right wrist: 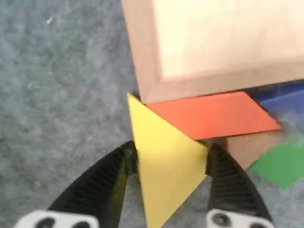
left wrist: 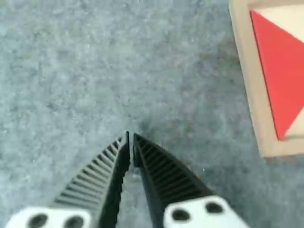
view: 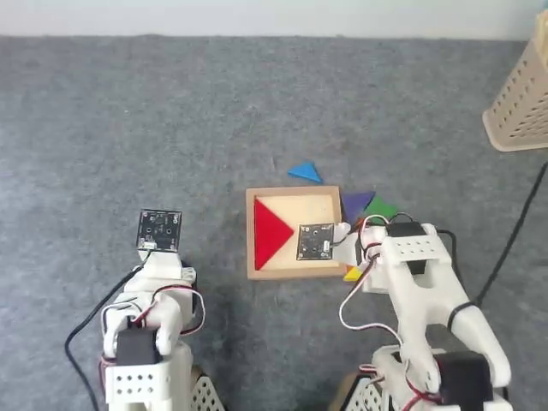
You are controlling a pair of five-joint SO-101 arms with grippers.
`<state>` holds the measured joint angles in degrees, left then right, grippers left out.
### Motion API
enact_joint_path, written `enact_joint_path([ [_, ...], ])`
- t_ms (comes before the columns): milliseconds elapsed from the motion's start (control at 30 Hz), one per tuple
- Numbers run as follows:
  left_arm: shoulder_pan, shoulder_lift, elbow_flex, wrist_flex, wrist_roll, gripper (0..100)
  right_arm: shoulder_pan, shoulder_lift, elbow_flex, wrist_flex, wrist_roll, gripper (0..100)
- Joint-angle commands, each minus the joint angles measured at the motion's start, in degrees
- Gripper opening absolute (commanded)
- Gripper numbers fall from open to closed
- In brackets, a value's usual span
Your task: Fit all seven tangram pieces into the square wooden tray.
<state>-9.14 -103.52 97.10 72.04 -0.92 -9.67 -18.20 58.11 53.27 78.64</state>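
The yellow triangle (right wrist: 166, 175) is clamped in the right end effector (right wrist: 170, 154), just outside the wooden tray (right wrist: 145, 71). Its long edge is set against one finger, and a sharp corner is pointed at the tray's outer corner. The orange parallelogram (right wrist: 213, 116) is laid lengthwise along the tray's outer wall. A red triangle (view: 270, 231) is seated in the tray, long edge against a wall. The left end effector (left wrist: 130, 140) is closed and empty over the bench (left wrist: 71, 71).

Red triangle (view: 270, 231) lies flat inside the wooden tray (view: 251, 240); yellow triangle (right wrist: 166, 166) sits gripped between my right jaws, touching the orange parallelogram (right wrist: 213, 116) just outside.
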Motion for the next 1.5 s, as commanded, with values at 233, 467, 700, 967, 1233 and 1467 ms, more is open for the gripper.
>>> enact_joint_path([
  [233,0.2,-1.1,-0.6,0.4,-0.1,2,7.3,1.4,-7.7,1.4,-11.3,16.9],
  [467,0.2,-1.1,-0.6,0.4,-0.1,2,11.2,1.9,-11.2,0.9,-18.8,16.9],
  [700,0.2,-1.1,-0.6,0.4,-0.1,2,11.2,2.0,-15.2,0.8,-32.1,16.9],
  [967,0.2,-1.1,-0.6,0.4,-0.1,2,11.2,1.4,-16.5,6.1,-53.6,17.2],
  [1233,0.2,-1.1,-0.6,0.4,-0.1,2,10.8,2.0,-18.8,16.7,-86.8,17.7],
  [1467,0.2,-1.1,-0.6,0.4,-0.1,2,8.1,4.5,-18.7,19.5,-98.5,32.6],
])
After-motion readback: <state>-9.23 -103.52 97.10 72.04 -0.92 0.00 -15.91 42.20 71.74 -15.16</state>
